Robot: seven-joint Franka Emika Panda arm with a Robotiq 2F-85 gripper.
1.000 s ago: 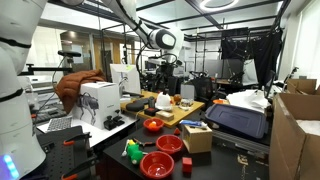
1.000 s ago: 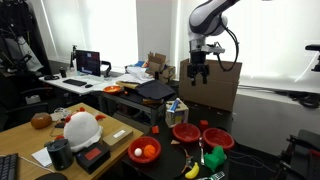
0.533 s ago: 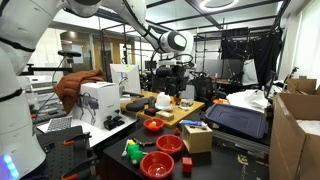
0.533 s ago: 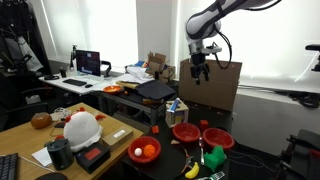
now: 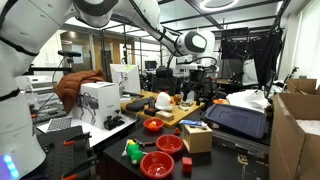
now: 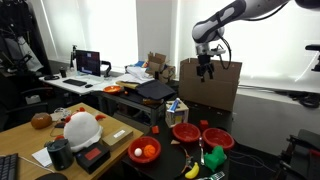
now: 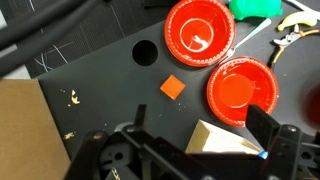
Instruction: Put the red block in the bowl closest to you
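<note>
In the wrist view a small red-orange block [image 7: 173, 87] lies flat on the black table. Two red bowls stand close to it, one [image 7: 198, 32] above it and one [image 7: 242, 88] to its right. Both bowls look empty. My gripper [image 7: 200, 125] is open and holds nothing; its two dark fingers frame the bottom of that view, well above the table. It hangs high in the air in both exterior views [image 5: 197, 88] [image 6: 206, 72]. The two bowls also show there [image 5: 169, 144] [image 6: 186, 132]. I can make out the block in exterior view 1.
A small wooden box [image 7: 225, 140] stands just below the bowls, under my fingers. A green object [image 7: 255, 8] and a yellow tool [image 7: 295, 22] lie beyond the bowls. A third red bowl [image 6: 144, 152] holds an orange ball and a white ball. A large cardboard box [image 6: 215, 90] stands behind the table.
The arm has swung sideways, carrying the gripper to the right in both exterior views. It stays open and empty.
</note>
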